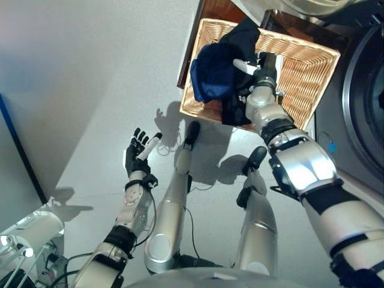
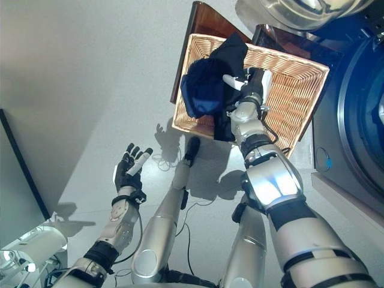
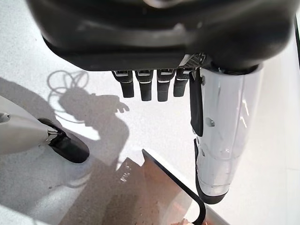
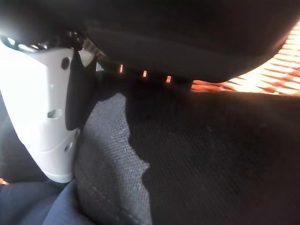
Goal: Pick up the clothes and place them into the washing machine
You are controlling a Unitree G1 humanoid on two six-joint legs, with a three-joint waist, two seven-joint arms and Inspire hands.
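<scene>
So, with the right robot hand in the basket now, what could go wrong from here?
1. The right robot hand lies on the dark clothes with its fingers hidden, so the hold may be weak and the cloth could slip.
2. The cloth hangs over the wicker basket rim, so it may snag when lifted.
3. The left robot hand hangs open above the floor, giving no support.

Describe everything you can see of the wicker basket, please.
The basket is rectangular, woven of light tan wicker, open at the top. It stands on a raised brown stand beside the washing machine. Dark clothes, navy and black, lie heaped at one end and hang over its rim; the other end is bare. The right hand reaches inside, on the clothes.
</scene>
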